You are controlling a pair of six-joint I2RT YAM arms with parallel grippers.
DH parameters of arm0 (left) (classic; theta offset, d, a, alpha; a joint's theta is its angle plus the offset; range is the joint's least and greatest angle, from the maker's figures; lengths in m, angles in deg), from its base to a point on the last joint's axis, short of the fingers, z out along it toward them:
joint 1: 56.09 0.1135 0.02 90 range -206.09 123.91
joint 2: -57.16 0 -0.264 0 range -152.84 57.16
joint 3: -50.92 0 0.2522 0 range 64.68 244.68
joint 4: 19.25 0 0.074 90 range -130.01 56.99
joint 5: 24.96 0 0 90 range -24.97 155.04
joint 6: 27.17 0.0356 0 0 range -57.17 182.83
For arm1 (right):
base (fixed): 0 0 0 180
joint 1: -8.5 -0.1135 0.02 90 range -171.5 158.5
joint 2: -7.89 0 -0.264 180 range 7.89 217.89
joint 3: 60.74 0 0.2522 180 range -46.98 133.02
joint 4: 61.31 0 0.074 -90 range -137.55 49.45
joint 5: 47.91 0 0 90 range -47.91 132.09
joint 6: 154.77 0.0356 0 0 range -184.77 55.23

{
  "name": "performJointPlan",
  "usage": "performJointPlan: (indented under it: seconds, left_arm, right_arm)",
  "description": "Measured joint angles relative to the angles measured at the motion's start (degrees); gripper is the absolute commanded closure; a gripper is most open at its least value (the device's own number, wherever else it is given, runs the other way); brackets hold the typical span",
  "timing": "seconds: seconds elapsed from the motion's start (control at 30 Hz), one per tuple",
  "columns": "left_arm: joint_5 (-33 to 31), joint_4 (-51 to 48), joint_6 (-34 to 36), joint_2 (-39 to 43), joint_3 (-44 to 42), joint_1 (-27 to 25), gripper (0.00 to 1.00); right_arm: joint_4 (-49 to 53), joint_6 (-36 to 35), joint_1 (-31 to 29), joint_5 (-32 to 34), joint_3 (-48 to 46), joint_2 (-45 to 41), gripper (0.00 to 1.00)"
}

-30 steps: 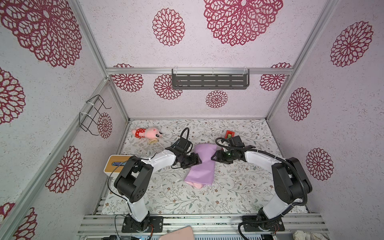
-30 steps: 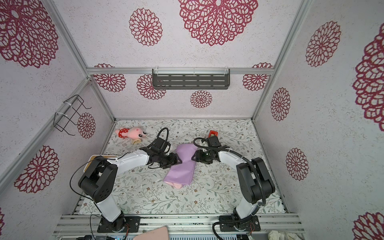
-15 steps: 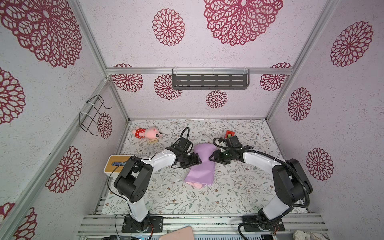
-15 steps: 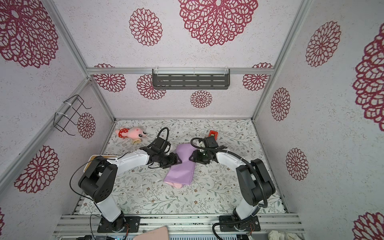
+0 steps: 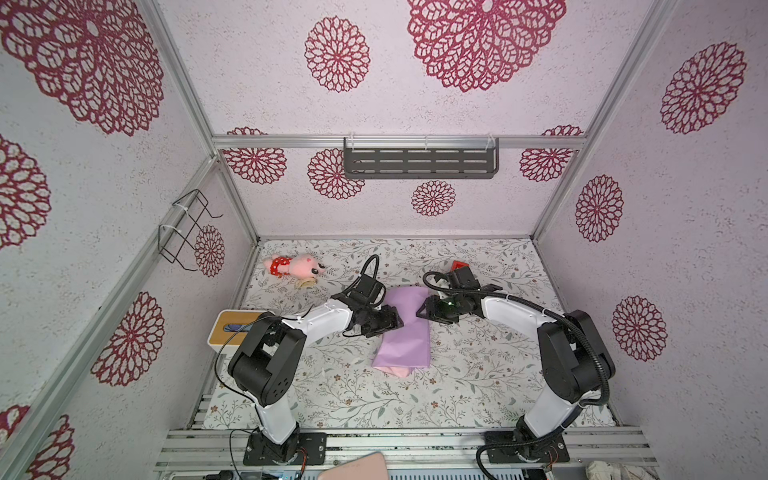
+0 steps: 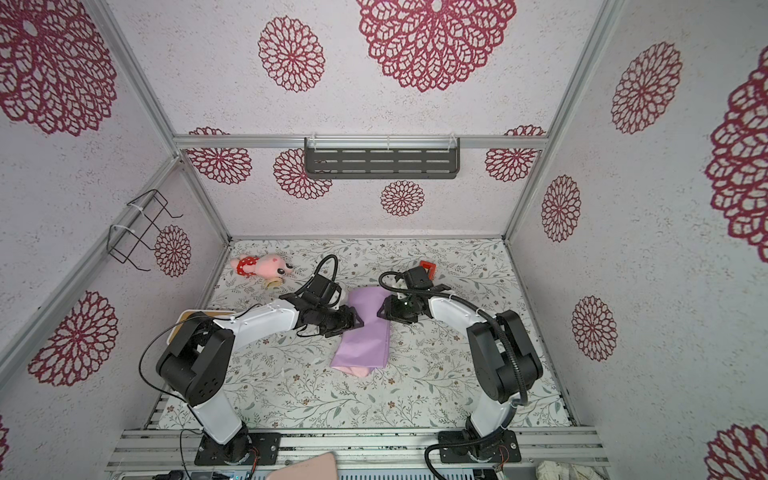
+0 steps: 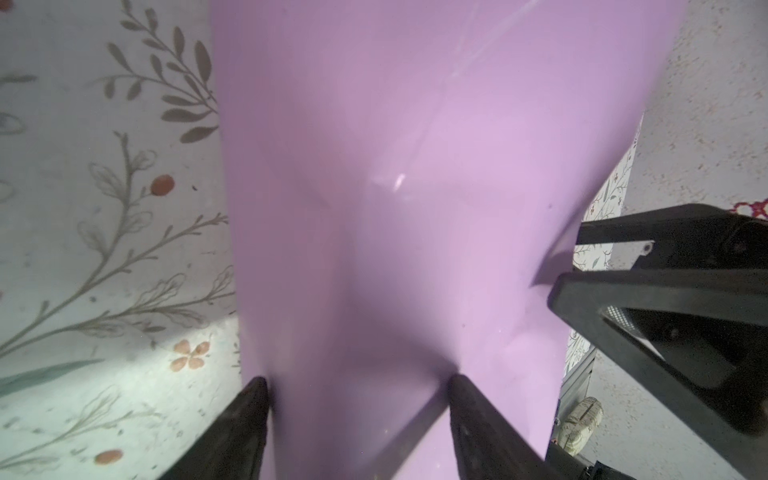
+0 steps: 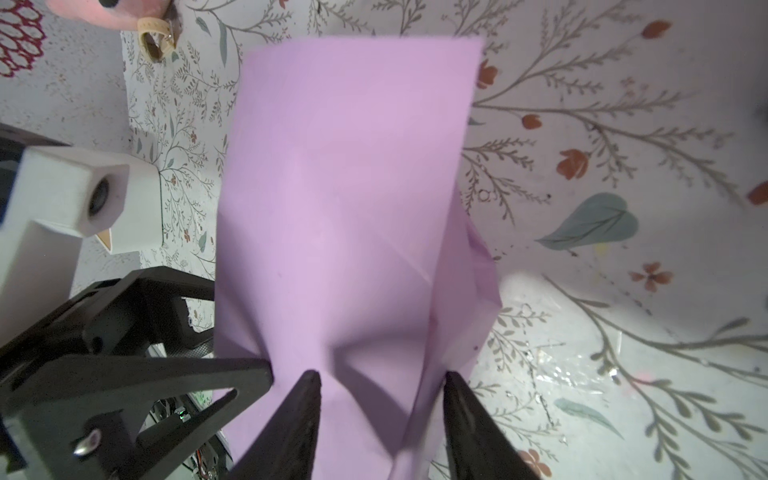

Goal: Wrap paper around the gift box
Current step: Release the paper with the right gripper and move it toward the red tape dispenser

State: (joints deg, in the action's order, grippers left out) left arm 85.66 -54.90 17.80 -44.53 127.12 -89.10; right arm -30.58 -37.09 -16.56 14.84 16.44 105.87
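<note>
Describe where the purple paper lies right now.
In a top view the paper lies at the middle of the floral table, with the left pincer at its left edge and the right pincer at its right.

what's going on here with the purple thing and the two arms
Two robot arms are wrapping a gift. The paper, lilac side out with pink showing at the near end, lies folded into a long bundle on the table. The left pincer and right pincer press on it from opposite sides, jaws apart. The gift box itself is not visible, presumably under the paper.
</note>
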Motion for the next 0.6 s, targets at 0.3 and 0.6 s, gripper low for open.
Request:
performJointPlan:
  seconds: [0.3, 0.6]
  left_arm:
    - [-0.3, 0.0, 0.1, 0.0, 0.0, -0.1, 0.31]
    - [-0.4, -0.1, 0.4, 0.0, 0.1, -0.1, 0.31]
  right_arm:
    - [0.9, -1.1, 13.9, 0.4, 4.2, -3.9, 0.48]
    - [-2.6, 2.1, 18.7, -0.1, 13.7, 7.2, 0.52]
